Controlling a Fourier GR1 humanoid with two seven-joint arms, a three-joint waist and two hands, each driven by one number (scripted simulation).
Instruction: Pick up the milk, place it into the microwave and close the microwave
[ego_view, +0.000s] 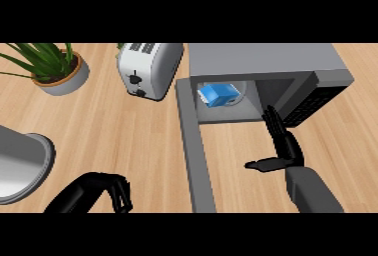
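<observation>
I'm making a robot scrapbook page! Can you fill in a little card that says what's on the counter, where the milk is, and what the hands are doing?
milk: blue and white carton, inside the microwave
microwave: grey box, door swung open
right hand: black, fingers straight, in front of the opening, holding nothing
left hand: black, fingers curled, empty, low at the left
toaster: silver and white, left of the microwave
plant: green leaves in a round pot, far left
</observation>
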